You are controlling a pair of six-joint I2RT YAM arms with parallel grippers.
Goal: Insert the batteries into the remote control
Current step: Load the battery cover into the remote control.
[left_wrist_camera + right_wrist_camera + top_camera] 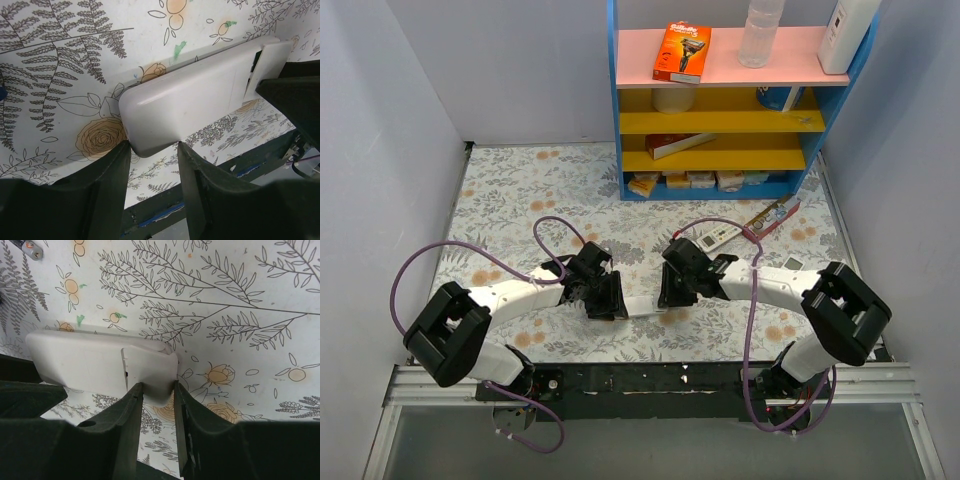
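Between left gripper (154, 150) and right gripper (157, 387), remote control (187, 95) (back up), each end tightly pinched

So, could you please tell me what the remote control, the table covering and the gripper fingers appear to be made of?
The remote control: likely moulded plastic, matte off-white, with smooth rounded corners and a seam at its cover. The table covering: probably printed paper or vinyl, flat with a floral pattern. The fingers of the left gripper: dark, matte, grainy, possibly printed plastic or rubber.
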